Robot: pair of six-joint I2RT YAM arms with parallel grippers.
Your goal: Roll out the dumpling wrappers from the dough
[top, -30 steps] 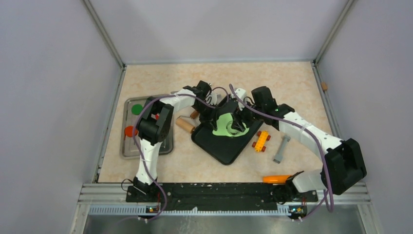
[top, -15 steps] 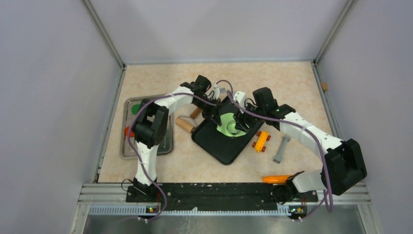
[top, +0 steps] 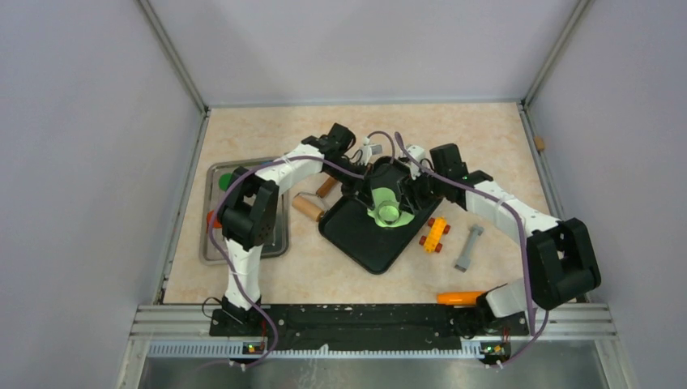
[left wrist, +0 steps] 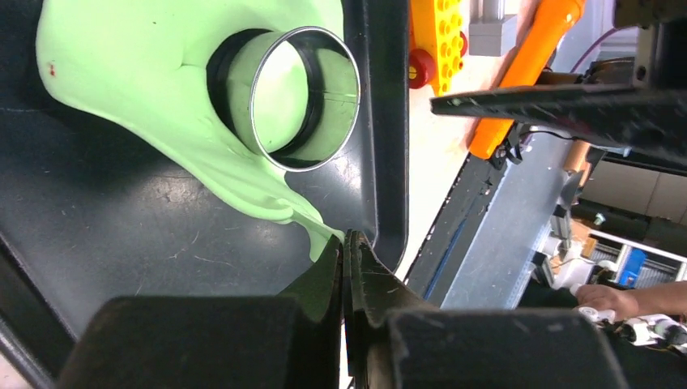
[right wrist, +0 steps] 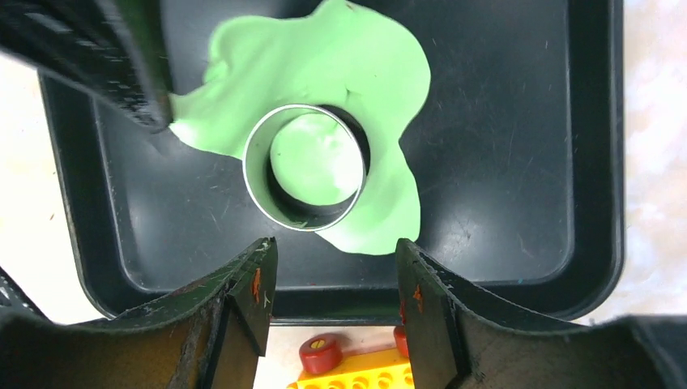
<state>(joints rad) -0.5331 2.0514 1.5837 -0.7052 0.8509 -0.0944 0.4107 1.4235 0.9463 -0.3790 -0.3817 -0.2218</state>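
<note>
ring cutter [right wrist: 258, 190] is standing on dough [right wrist: 324, 65], wrapper [right wrist: 316, 166] inside it | dough is lying in centre tray [right wrist: 502, 162] | rolling pin [top: 309, 205] is lying just left of tray | brick toy [top: 435, 233] is sitting just right | side tray [top: 215, 247] is lying farther left

The dough [right wrist: 324, 57] is looking soft, matt and smooth, creasing faintly. The metal ring cutter [right wrist: 301, 223] is gleaming, mirror-polished, reflecting green. The black tray [right wrist: 502, 162] is showing semi-gloss plastic, finely scratched. The toy brick [right wrist: 356, 373] is shining as glossy yellow plastic. The steel tray [top: 211, 243] is looking brushed, the rolling pin [top: 306, 206] wooden, the tabletop [top: 454, 138] marbled and matt.
</note>
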